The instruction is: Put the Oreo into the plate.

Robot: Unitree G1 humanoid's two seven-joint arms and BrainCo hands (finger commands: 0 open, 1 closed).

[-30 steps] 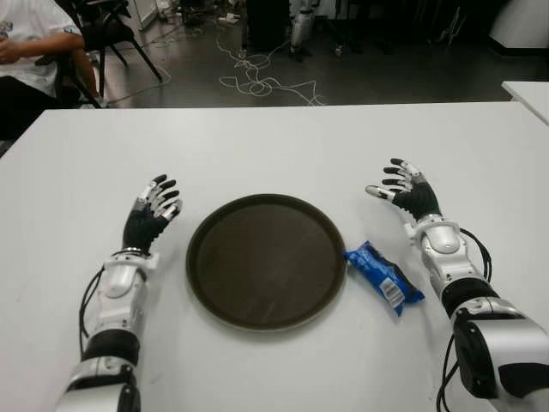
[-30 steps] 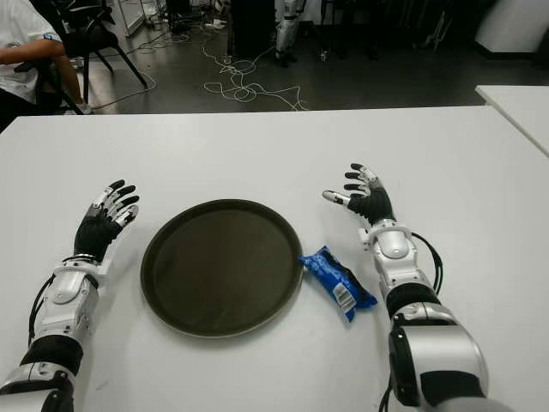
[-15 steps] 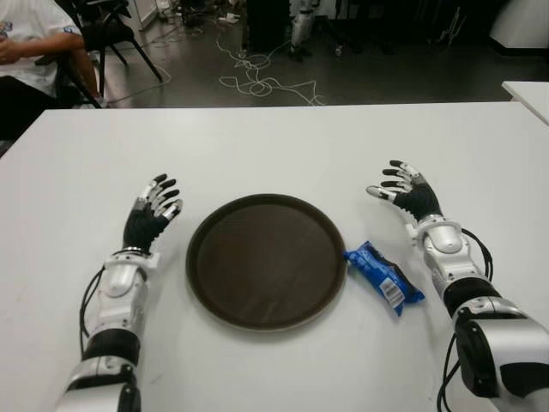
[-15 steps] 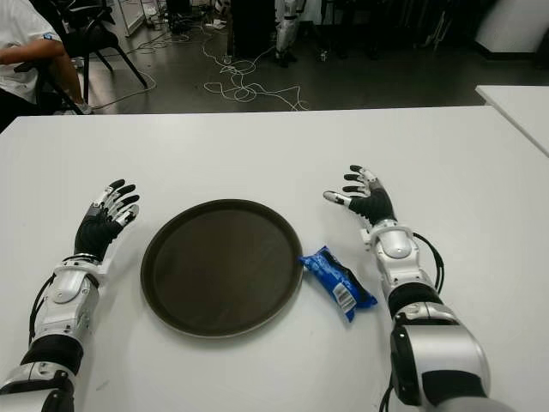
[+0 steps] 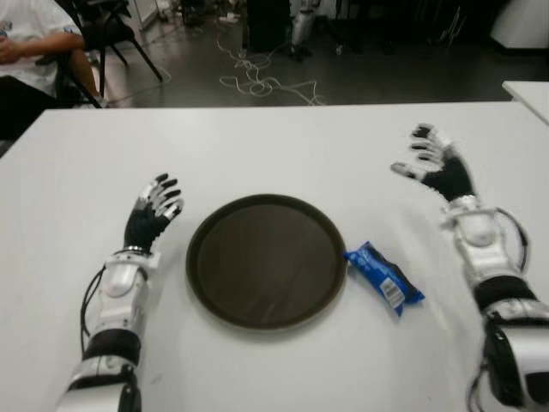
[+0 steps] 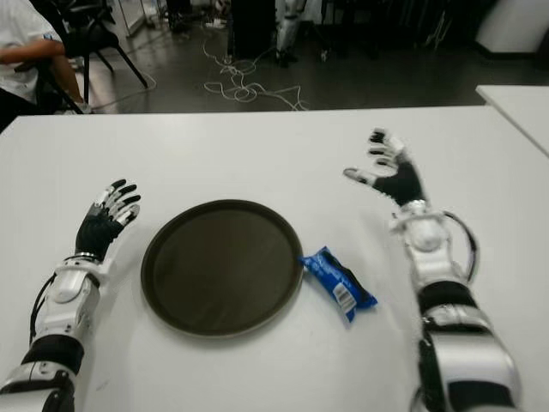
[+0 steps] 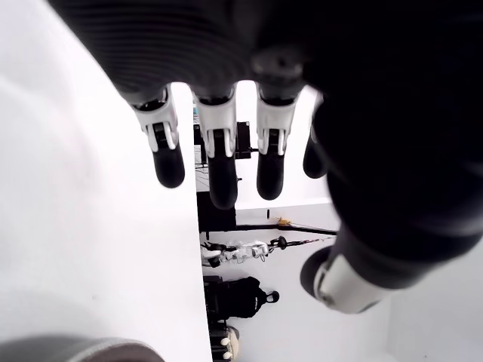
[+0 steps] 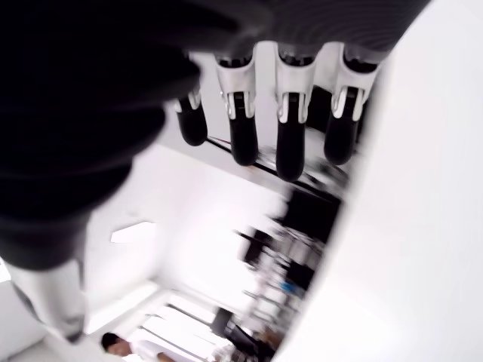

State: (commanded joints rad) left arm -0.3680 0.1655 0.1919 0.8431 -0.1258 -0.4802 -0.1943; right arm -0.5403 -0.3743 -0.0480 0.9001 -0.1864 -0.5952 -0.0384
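Note:
A blue Oreo packet [image 5: 383,278] lies on the white table [image 5: 274,146], just right of a round dark brown plate [image 5: 267,260]. The plate holds nothing. My right hand [image 5: 433,163] is raised beyond and to the right of the packet, fingers spread and holding nothing. My left hand [image 5: 153,209] shows left of the plate, fingers spread and holding nothing. In the right wrist view the fingertips [image 8: 290,161] point straight out with nothing between them.
A person in a white shirt [image 5: 34,43] sits at the far left beyond the table. Cables [image 5: 257,81] lie on the dark floor behind. A second white table's corner [image 5: 527,93] shows at the far right.
My right hand has lifted and moved away from me and to the right, farther from the Oreo packet. The left hand, the plate and the packet have stayed put.

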